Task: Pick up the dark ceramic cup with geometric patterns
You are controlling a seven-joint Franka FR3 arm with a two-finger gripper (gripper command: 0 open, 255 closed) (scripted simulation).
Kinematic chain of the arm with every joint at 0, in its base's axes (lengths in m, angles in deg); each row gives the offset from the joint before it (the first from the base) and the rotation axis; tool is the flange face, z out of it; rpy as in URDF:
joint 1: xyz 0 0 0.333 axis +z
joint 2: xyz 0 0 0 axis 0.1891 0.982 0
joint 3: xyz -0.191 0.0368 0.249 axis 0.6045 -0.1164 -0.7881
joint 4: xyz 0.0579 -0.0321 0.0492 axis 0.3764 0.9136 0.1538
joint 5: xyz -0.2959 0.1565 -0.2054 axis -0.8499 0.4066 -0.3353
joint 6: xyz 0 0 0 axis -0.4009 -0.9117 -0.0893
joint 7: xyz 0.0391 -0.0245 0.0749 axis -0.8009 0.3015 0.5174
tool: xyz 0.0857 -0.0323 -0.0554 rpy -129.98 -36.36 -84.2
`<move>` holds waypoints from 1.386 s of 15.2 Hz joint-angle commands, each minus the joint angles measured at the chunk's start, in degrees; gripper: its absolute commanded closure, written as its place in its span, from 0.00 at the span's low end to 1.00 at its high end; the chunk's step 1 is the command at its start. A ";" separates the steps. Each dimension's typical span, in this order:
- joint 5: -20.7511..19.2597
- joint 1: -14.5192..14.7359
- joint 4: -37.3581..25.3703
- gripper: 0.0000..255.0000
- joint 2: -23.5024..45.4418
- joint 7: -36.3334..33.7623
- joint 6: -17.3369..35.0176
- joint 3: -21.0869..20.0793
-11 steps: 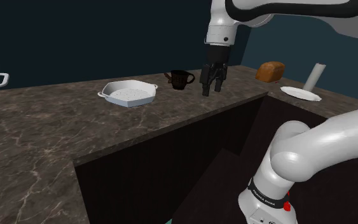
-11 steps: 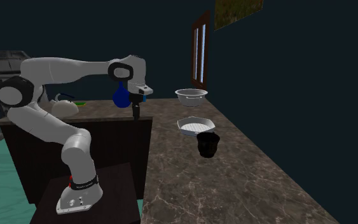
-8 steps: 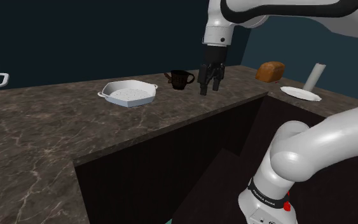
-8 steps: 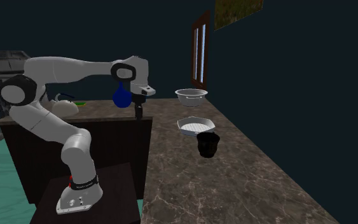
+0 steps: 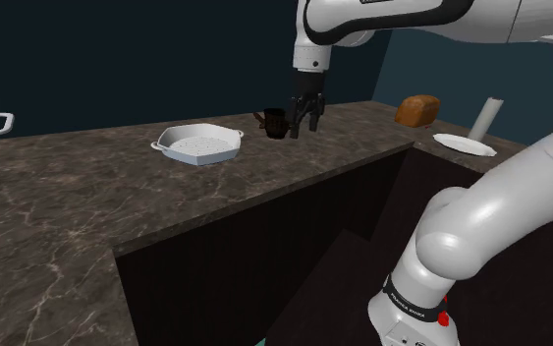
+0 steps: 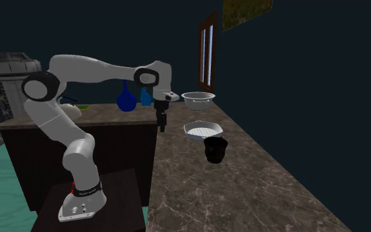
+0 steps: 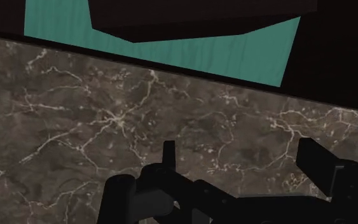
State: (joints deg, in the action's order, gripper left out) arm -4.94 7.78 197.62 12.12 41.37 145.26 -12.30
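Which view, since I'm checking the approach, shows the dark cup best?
The second exterior view: the cup stands whole and unblocked. In the shoulder view the pincer overlaps its side. The wrist view faces the marbled countertop.

The arm (image 6: 91,64) is glossy white with dark joints. A black band (image 5: 409,303) with white lettering and a red spot (image 5: 444,318) mark its foot; the gripper (image 5: 302,128) is black.

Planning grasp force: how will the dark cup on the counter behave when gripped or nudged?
The dark cup looks squat and upright, so a nudge would probably slide it on the marble counter rather than tip it. It seems rigid; its side handle may twist it if gripped off-centre.
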 commanded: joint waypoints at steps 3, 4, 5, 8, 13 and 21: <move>-2.27 -0.97 -6.05 0.00 8.03 1.68 2.70 1.13; -2.76 -1.19 -7.68 0.00 9.96 2.03 3.19 1.38; -3.22 -1.40 -9.37 0.00 11.89 2.38 3.63 1.61; -4.48 -2.01 -14.88 0.00 17.76 3.40 4.61 2.30; -6.14 -3.02 -25.67 0.00 27.85 5.11 5.06 3.37; -7.46 -4.46 -42.20 0.00 41.59 7.35 3.88 4.53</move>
State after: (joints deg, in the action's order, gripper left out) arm -12.34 3.41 156.02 52.96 48.62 148.86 -7.82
